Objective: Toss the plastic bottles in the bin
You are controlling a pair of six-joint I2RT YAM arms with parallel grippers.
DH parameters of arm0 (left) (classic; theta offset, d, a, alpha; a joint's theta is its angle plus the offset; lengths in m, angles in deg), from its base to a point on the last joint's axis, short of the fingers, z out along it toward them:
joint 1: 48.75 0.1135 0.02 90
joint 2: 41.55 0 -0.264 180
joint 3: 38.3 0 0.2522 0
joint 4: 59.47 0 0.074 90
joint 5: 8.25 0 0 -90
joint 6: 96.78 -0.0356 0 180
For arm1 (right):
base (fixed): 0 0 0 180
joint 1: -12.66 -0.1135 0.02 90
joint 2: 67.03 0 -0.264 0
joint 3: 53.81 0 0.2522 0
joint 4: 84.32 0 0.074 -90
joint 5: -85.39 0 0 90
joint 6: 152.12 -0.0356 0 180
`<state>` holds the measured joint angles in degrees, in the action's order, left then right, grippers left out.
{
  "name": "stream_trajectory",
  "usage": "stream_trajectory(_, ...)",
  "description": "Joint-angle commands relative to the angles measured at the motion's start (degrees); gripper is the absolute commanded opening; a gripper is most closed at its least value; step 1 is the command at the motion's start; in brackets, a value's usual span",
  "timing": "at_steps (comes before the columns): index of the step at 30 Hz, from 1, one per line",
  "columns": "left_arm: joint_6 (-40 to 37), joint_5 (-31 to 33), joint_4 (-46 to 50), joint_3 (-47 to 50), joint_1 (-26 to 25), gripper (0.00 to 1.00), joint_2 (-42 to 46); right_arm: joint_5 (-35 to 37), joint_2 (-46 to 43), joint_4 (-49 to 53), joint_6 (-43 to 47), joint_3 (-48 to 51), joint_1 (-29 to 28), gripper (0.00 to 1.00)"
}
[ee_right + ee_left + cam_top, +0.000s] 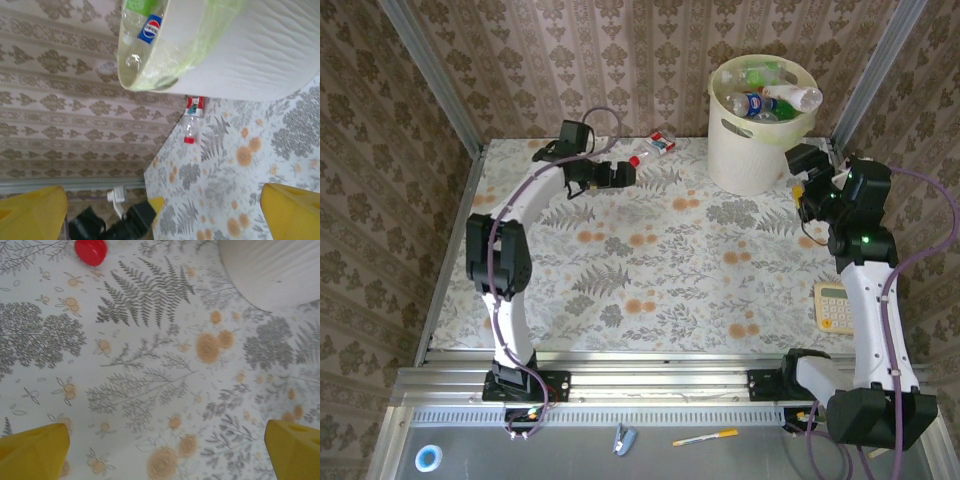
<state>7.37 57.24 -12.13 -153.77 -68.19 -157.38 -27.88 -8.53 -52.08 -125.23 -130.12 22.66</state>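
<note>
The bin stands at the table's far right, a cream bucket with a yellow-green liner. Several plastic bottles lie inside it. One more bottle, with a red label and red cap, lies on the table at the back, left of the bin. My left gripper hovers open just in front of that bottle; its wrist view has the red cap at the top edge and the bin wall at the upper right. My right gripper is open beside the bin's right side, with nothing between its fingers. The right wrist view takes in the bin and the lying bottle.
A pale yellow calculator lies near the right arm at the table's right edge. Patterned walls close in the table at the back and sides. The floral tabletop spreads between the two arms.
</note>
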Motion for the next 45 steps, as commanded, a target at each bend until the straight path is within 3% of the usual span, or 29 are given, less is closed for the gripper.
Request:
stream_trajectory(1, -4.6, 3.3, 6.8, -6.7, 0.5, 1.00, -4.3, -4.1, -2.6, 3.9, 3.2, 0.9, -1.0, 1.00)
stream_trajectory(14, -6.7, 1.0, 10.4, -29.6, 2.5, 0.88, -22.2, -5.6, -4.8, 9.9, 4.8, 1.2, -5.2, 1.00)
stream_trajectory(27, 1.3, -2.2, 1.9, -38.9, 2.7, 0.85, -32.9, -5.7, 0.1, 10.6, 5.6, -2.8, -9.5, 1.00)
stream_trajectory(45, 14.3, -3.1, -8.6, -49.8, 2.3, 0.77, -45.5, -7.6, 2.7, 10.3, 6.4, -3.0, -9.9, 1.00)
